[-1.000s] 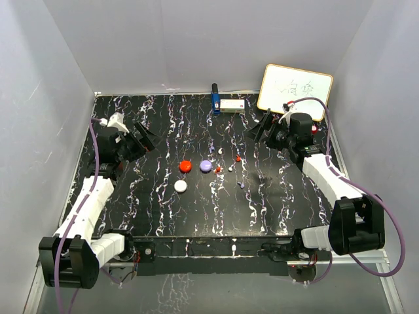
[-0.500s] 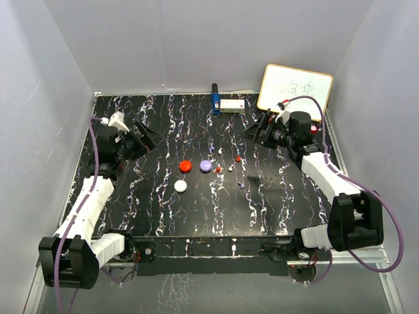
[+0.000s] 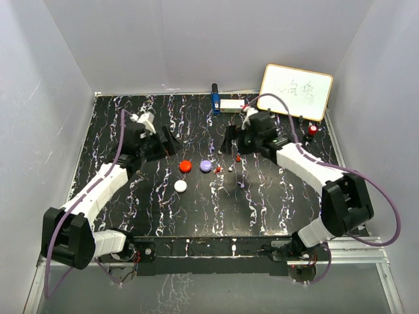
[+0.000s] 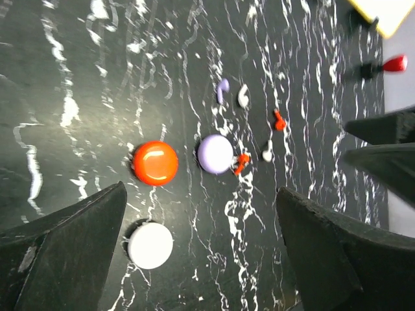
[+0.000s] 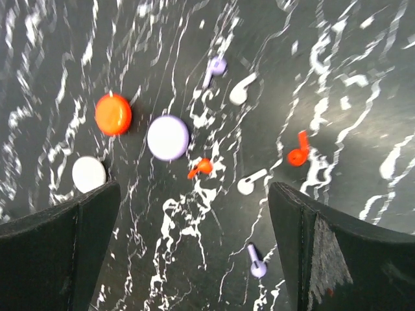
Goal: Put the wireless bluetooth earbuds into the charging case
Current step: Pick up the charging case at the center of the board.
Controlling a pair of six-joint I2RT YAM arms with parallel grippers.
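Several tiny earbuds lie loose on the black marbled table: red ones point(image 5: 297, 152) point(image 5: 201, 168), white ones point(image 5: 240, 91) point(image 5: 249, 183) and purple ones point(image 5: 216, 67) point(image 5: 256, 264). Beside them sit three round charging cases, red point(image 3: 185, 166), purple point(image 3: 206, 166) and white point(image 3: 180, 186). My left gripper point(image 3: 169, 142) hangs open just left of the group and holds nothing; in its wrist view the red case point(image 4: 155, 162), purple case point(image 4: 214, 153) and white case point(image 4: 150, 244) show. My right gripper point(image 3: 229, 140) is open above the earbuds, also holding nothing.
A whiteboard point(image 3: 294, 91) leans at the back right, with a red-capped object point(image 3: 313, 129) in front of it. A blue item point(image 3: 215, 98) and a white box point(image 3: 232, 104) stand at the back edge. Grey walls enclose the table on three sides.
Both arms have swung inward from the table's sides toward the middle. The two grippers now face each other over the cases and earbuds, both still open.
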